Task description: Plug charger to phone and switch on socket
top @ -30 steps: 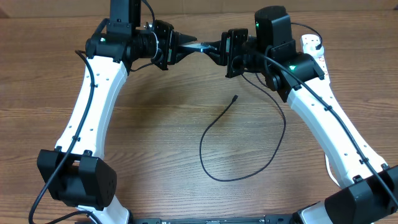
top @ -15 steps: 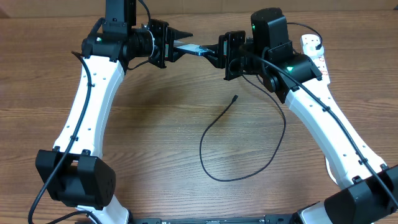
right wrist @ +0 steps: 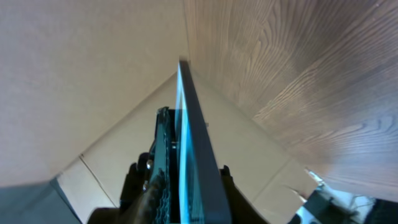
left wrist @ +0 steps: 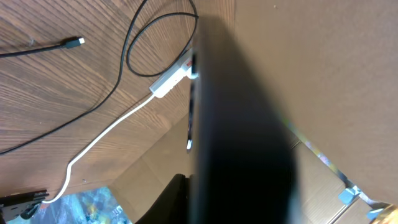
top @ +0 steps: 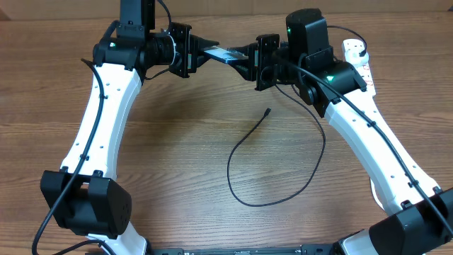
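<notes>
The phone [top: 225, 54] shifted toward right gripper [top: 245, 57], its grip unclear; left gripper [top: 207, 49] clamps it.

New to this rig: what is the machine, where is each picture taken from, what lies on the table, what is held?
Two robot arms with two-finger grippers work at a wooden table. One picture looks down from above; two come from wrist cameras. The phone is in the air between the left gripper and right gripper; the left looks closed on it, the right I cannot tell. On the table lie the black charger and the white socket.
</notes>
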